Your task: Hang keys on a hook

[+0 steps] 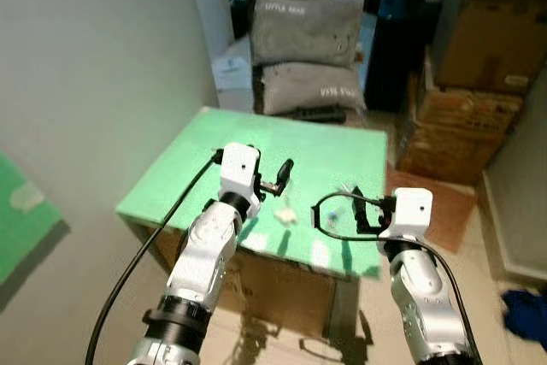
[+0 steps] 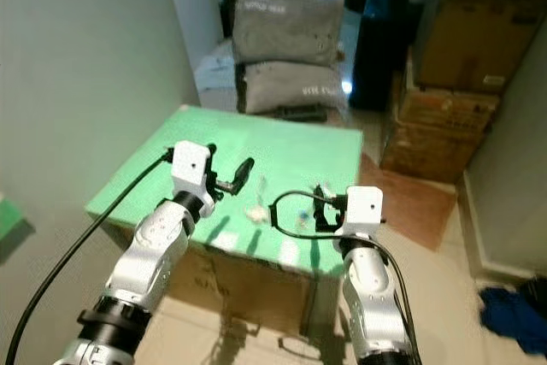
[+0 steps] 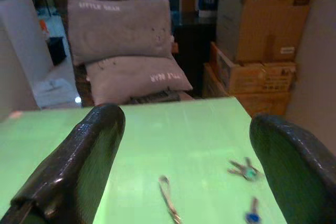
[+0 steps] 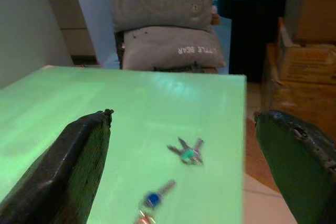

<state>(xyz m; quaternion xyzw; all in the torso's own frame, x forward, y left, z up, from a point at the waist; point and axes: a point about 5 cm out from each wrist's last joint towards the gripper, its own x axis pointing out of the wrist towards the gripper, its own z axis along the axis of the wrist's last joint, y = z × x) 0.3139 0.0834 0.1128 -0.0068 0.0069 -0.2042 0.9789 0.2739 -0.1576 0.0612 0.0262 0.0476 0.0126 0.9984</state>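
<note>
Judging from how things lie, hardly begun: nothing lifted, nothing hung, and no hook to be made out anywhere. Left to do: close on a bunch, carry it off the table (image 1: 179,168), find a hook, thread the ring over it.

Both arms raised over the near edge of the green table. Left hand (image 3: 184,166) spread wide, fingers well apart, holding nothing, pointed across the top toward the grey pillows (image 3: 123,51). Right hand (image 4: 194,182) likewise wide open and empty, poised above the near right part of the table.

Keys lying flat on the green surface, between and just beyond the right hand's fingers: one small fan of grey keys with a teal head (image 4: 187,152), and nearer the camera a second key with a blue head (image 4: 154,198) joined to something reddish at the frame edge, too cut off to name. Looks like two separate bunches, lying near each other but apart. Off to the side, a thin looped cord or ring (image 3: 168,198), pale and slightly blurred.
</note>
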